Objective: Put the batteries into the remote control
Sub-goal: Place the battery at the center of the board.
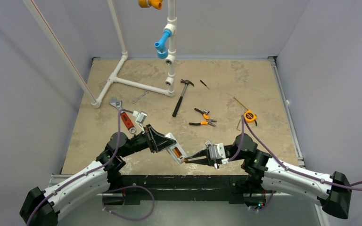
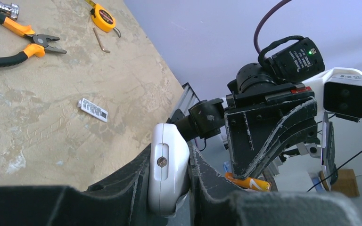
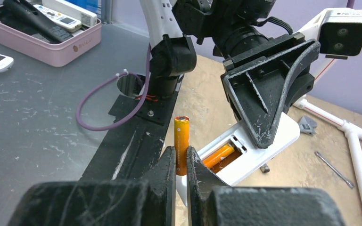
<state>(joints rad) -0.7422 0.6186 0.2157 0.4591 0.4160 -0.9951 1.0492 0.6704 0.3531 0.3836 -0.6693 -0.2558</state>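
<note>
My left gripper (image 1: 167,143) is shut on the white remote control (image 1: 176,151), holding it off the table with its back up and the battery recess open. In the left wrist view the remote's end (image 2: 168,165) is clamped between the fingers. One orange battery (image 3: 219,155) lies in the recess. My right gripper (image 1: 192,159) is shut on a second orange battery (image 3: 181,141), which stands upright between the fingers beside the remote's near end. That battery also shows in the left wrist view (image 2: 248,182).
A small white battery cover (image 2: 93,109) lies on the table. Further back are a hammer (image 1: 181,96), orange-handled pliers (image 1: 202,121), a tape measure (image 1: 250,116), an adjustable wrench (image 1: 124,117) and a white pipe frame (image 1: 122,80). A pink tray (image 3: 42,33) of remotes sits off the table.
</note>
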